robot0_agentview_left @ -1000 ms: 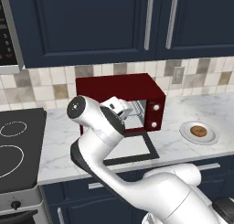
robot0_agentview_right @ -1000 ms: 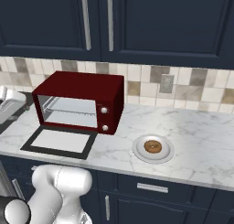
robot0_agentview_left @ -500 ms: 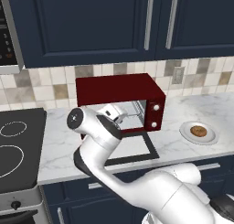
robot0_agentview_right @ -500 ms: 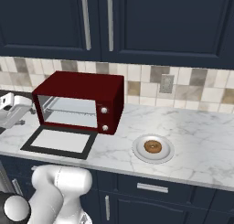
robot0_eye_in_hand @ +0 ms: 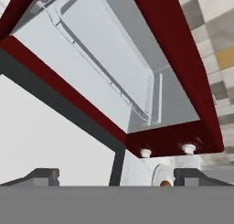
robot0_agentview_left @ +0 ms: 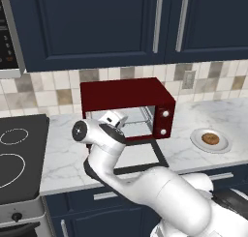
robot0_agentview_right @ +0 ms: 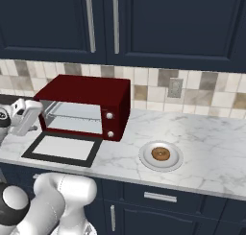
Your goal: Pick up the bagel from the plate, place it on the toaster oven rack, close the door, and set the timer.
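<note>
Gripper (robot0_eye_in_hand: 114, 176) fingers stand spread wide with nothing between them, hovering at the left of the red oven (robot0_agentview_right: 86, 106) above its door (robot0_agentview_right: 63, 148), which lies open flat on the counter (robot0_agentview_right: 206, 143). Inside the cavity sits the rack (robot0_eye_in_hand: 109, 63), bare. Well to the right of the oven, the bagel (robot0_agentview_right: 160, 154) rests in the middle of the plate (robot0_agentview_right: 146, 159) near the counter's front edge.
</note>
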Robot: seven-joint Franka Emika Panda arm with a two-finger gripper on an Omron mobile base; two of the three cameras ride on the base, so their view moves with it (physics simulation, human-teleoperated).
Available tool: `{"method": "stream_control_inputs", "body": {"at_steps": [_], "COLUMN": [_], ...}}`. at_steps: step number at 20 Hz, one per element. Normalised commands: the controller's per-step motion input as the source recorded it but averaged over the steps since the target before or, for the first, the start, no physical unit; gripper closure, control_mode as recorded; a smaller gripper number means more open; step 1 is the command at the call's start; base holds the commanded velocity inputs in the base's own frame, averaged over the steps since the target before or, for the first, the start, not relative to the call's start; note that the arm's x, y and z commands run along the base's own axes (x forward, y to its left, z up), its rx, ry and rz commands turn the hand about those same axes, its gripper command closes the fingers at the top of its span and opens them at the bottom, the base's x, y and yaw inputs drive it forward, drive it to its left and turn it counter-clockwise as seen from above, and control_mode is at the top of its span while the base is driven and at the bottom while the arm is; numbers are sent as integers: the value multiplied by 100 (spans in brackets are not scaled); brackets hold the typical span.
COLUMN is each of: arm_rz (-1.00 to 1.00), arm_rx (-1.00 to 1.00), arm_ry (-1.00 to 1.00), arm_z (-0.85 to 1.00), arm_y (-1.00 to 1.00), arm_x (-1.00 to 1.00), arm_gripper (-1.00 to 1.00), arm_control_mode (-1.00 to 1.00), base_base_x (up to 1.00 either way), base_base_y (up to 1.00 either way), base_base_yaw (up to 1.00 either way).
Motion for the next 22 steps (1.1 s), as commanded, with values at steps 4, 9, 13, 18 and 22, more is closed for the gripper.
{"method": "stream_control_inputs", "body": {"at_steps": [4,9,13,18,22], "arm_rz": [4,5,3,5,12], "arm_rx": [-12,-10,-8,-4,-1], "arm_ry": [0,0,0,0,0], "arm_z": [-24,-23,-17,-21,-21], "arm_y": [16,15,6,0,0], "arm_x": [43,37,23,21,27], "arm_gripper": [-100,-100,-100,-100,-100], "arm_control_mode": [-100,-100,-100,-100,-100], "base_base_x": [0,0,0,0,0], "base_base_y": [0,0,0,0,0], "base_base_yaw": [0,0,0,0,0]}}
